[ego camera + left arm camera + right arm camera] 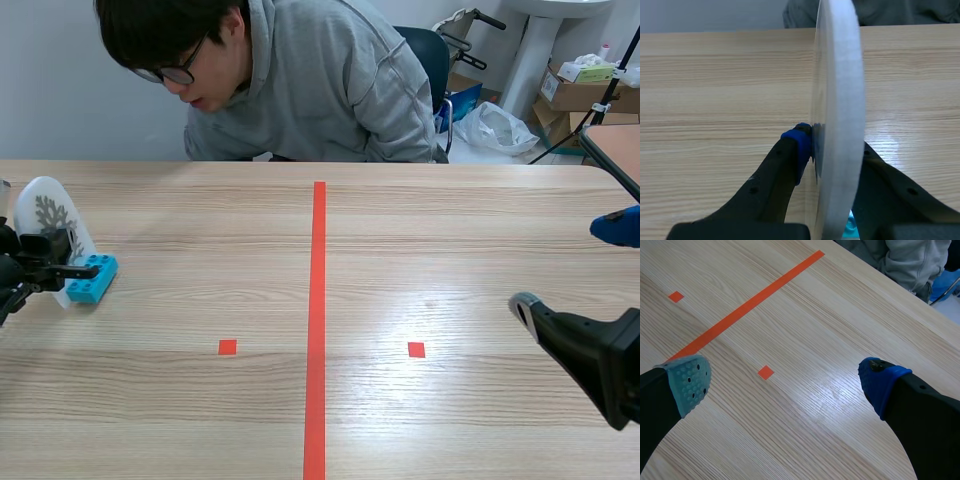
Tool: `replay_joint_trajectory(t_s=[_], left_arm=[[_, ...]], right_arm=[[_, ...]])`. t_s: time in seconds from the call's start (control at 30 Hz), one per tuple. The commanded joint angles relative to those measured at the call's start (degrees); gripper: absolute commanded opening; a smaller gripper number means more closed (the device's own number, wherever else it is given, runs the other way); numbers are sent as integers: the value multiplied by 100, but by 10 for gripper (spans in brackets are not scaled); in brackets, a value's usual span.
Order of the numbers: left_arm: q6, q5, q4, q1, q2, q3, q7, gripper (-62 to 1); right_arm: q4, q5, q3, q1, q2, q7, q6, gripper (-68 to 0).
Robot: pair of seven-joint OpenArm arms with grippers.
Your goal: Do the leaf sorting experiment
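Left gripper [42, 264] pinching white leaf-print card [45, 205], upright, blue block [92, 280] at its base, table [450, 230] left edge. Right gripper [785, 380] spread above orange square [765, 372]. Person [330, 80] leans over far side.

Pale wall [50, 100] — cardboard boxes [575, 92]

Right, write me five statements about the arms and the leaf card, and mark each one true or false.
1. The left gripper is shut on the white leaf card. True.
2. The right gripper holds a card too. False: its fingers are open, with only the table under them.
3. The card has a blue base. True.
4. The card is on the right arm's side of the red tape line. False: it is on the left arm's side.
5. Nobody is across the table. False: a person leans there.
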Motion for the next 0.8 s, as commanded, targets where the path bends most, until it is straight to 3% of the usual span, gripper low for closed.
replay_joint_trajectory(t_s=[0.0,0.27,0.33,0.47,0.53,0.77], left_arm=[[20,-31,42,-129,7,-24,-116,-567],[188,201,-116,-125,136,72,-350,-554],[317,221,-116,-125,136,114,-376,-487],[313,219,-116,-125,136,173,-402,-241],[313,219,-116,-125,136,212,-420,-156],[304,195,-114,-125,153,273,-422,-45]], right_arm=[[4,61,-15,39,-2,87,2,-71],[4,61,-15,55,-2,85,2,-71],[4,61,-15,55,-2,85,2,-71],[4,61,-15,55,-2,85,2,-71],[4,61,-15,55,-2,85,2,-71],[4,61,-15,55,-2,85,2,-71]])
